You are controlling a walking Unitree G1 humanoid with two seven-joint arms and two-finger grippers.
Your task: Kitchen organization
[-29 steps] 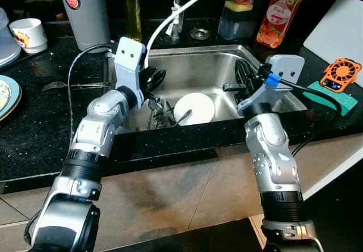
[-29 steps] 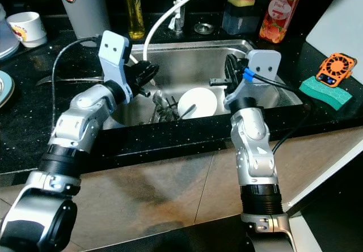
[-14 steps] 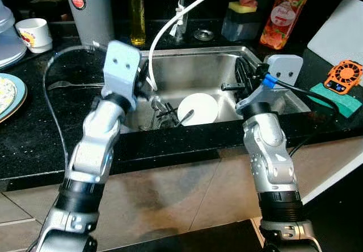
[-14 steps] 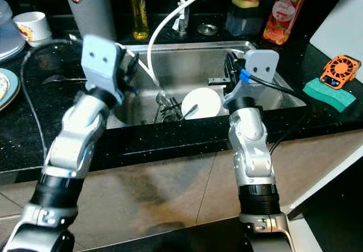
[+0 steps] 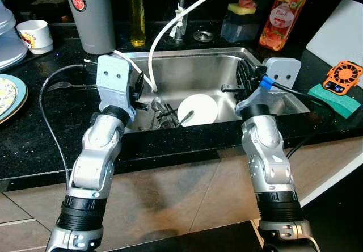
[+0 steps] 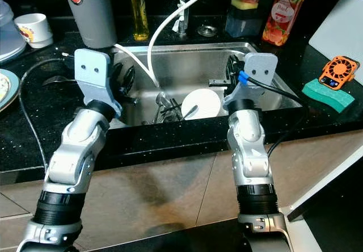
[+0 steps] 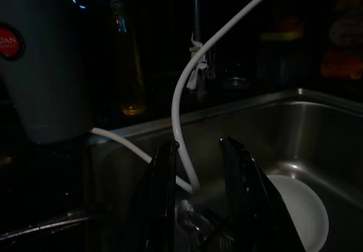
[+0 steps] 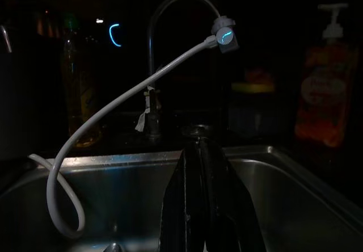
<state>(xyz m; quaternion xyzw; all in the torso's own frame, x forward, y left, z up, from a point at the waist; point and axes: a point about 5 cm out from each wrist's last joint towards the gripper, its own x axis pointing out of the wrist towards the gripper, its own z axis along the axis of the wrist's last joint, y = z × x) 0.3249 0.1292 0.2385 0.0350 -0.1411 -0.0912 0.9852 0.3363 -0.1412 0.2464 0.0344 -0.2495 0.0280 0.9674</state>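
- Eye views: the plate lies in the sink beside cutlery; both grippers hover clear of it.
- Left wrist: left gripper, jaws narrowly apart, empty.
- Right wrist: right gripper, jaws closed together, empty.

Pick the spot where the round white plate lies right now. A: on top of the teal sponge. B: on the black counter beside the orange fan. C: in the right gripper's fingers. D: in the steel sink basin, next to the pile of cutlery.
D: the round white plate lies on the bottom of the steel sink, beside the cutlery pile, and neither gripper holds it.
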